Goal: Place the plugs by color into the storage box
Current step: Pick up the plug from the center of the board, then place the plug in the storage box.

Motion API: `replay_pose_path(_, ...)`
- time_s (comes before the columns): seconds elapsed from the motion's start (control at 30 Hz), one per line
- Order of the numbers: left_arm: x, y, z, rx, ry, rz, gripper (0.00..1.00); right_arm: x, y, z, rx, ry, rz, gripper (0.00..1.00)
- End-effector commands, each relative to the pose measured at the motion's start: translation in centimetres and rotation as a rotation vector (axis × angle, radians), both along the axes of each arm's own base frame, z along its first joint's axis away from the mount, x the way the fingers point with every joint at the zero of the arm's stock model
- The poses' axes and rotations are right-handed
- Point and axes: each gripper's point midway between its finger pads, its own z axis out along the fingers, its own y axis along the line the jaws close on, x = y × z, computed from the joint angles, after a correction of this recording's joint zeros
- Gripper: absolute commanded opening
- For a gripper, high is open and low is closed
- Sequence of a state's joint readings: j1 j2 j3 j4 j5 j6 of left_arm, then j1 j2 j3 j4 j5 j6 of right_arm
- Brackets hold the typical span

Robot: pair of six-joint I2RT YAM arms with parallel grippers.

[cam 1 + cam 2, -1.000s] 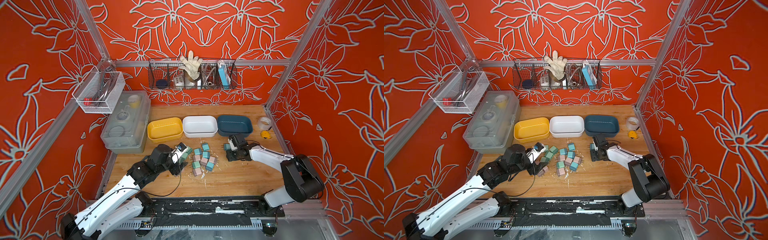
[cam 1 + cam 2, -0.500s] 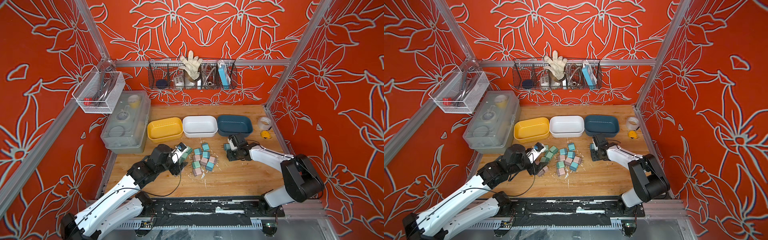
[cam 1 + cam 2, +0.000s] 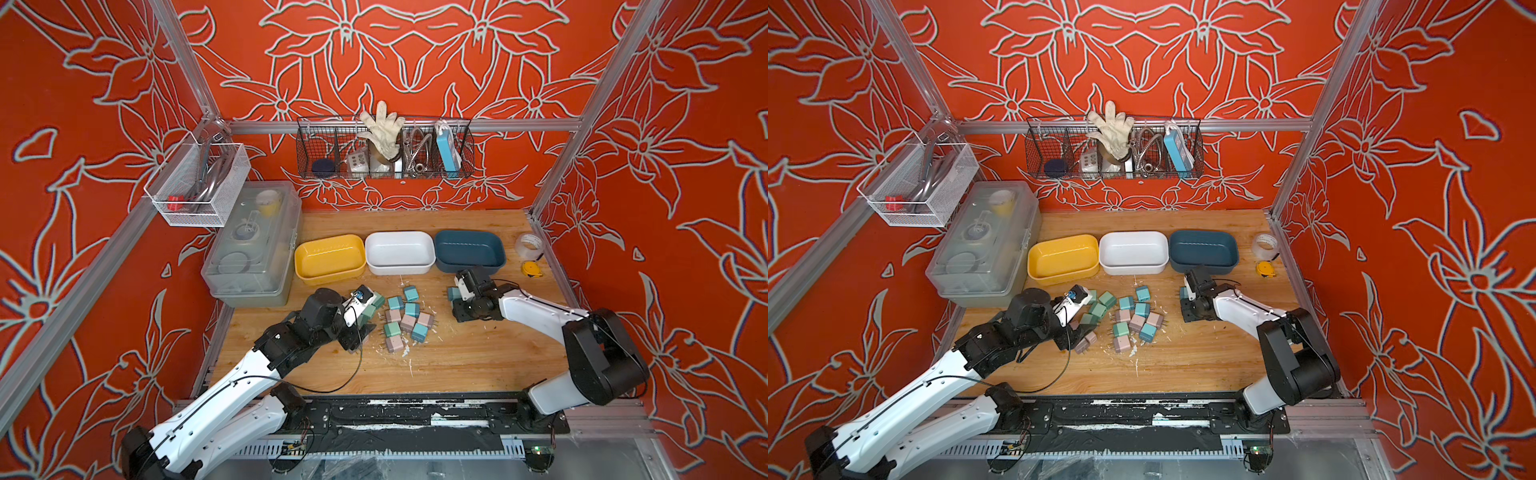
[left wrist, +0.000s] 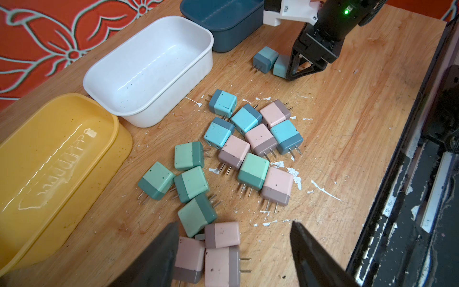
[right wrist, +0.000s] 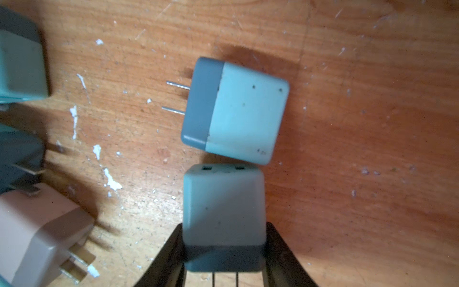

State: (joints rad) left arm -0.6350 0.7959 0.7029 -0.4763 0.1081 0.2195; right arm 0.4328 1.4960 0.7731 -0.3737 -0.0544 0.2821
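Observation:
Several plugs in mint green, light blue and pink lie in a loose pile (image 3: 405,320) on the wooden table, in front of three open storage boxes: yellow (image 3: 330,259), white (image 3: 400,252) and dark blue (image 3: 469,250). My left gripper (image 4: 233,248) is open, well above three pink plugs (image 4: 221,236) at the pile's near-left edge. My right gripper (image 5: 224,238) is shut on a light blue plug (image 5: 223,206) near the dark blue box. A second light blue plug (image 5: 236,109) lies against it.
A clear lidded case (image 3: 253,245) stands left of the yellow box. A tape roll (image 3: 528,245) and a yellow tape measure (image 3: 532,269) sit at the right edge. Wire baskets hang on the back wall (image 3: 384,149) and the left wall (image 3: 195,183). White flecks litter the wood.
The right jaws have closed onto the light blue plug. The left jaws have narrowed slightly. Neither arm has visibly shifted.

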Motion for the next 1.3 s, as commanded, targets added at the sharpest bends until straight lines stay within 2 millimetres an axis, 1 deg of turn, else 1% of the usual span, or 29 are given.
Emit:
replay_pose_path(0.0, 0.0, -0.3, 0.1, -0.016, -0.003, -0.008, 0.71, 0.2, 0.4, 2.0, 0.025, -0.029, 0.006, 0.34)
replay_pose_path(0.2, -0.1, -0.4, 0.1, -0.019, 0.001, -0.010, 0.71, 0.0, 0.2, 4.0, 0.033, -0.070, 0.009, 0.31)
replay_pose_path(0.33, -0.1, -0.5, 0.1, -0.023, 0.005, -0.016, 0.71, 0.3, 0.3, 6.1, 0.051, -0.125, 0.018, 0.23)
replay_pose_path(0.4, -0.1, -0.6, 0.2, -0.027, 0.007, -0.019, 0.71, 0.7, 0.3, 7.3, 0.062, -0.172, 0.020, 0.14)
replay_pose_path(0.47, -0.1, -0.6, 0.2, -0.027, 0.007, -0.019, 0.71, 1.4, 0.0, 8.6, 0.055, -0.238, 0.008, 0.02)
replay_pose_path(0.5, -0.1, -0.6, 0.2, -0.027, 0.007, -0.019, 0.71, 1.7, -0.3, 9.2, 0.045, -0.268, -0.003, 0.00)
replay_pose_path(0.63, -0.1, -0.7, 0.1, -0.030, 0.010, -0.022, 0.71, 3.6, -1.6, 11.3, -0.011, -0.380, -0.054, 0.00)
replay_pose_path(0.77, -0.1, -0.7, 0.0, -0.029, 0.015, -0.022, 0.71, 5.7, -2.5, 12.2, -0.040, -0.410, -0.092, 0.00)
replay_pose_path(0.93, -0.1, -0.8, 0.1, -0.033, 0.017, -0.025, 0.71, 8.7, -4.7, 12.7, -0.064, -0.409, -0.157, 0.00)
replay_pose_path(0.97, -0.1, -0.8, 0.0, -0.032, 0.018, -0.026, 0.71, 9.3, -5.2, 12.5, -0.065, -0.407, -0.170, 0.00)
replay_pose_path(1.03, -0.2, -0.8, 0.1, -0.034, 0.022, -0.026, 0.70, 11.0, -6.0, 12.5, -0.059, -0.407, -0.198, 0.02)
replay_pose_path(1.1, -0.3, -0.8, 0.3, -0.038, 0.015, -0.026, 0.70, 12.7, -6.6, 12.2, -0.082, -0.407, -0.209, 0.00)
replay_pose_path(1.2, -0.3, -0.9, 0.4, -0.052, 0.007, -0.031, 0.71, 15.3, -7.7, 12.0, -0.134, -0.423, -0.222, 0.00)
replay_pose_path(1.27, -0.4, -1.2, 0.4, -0.064, 0.016, -0.045, 0.71, 16.6, -8.3, 12.0, -0.156, -0.441, -0.232, 0.00)
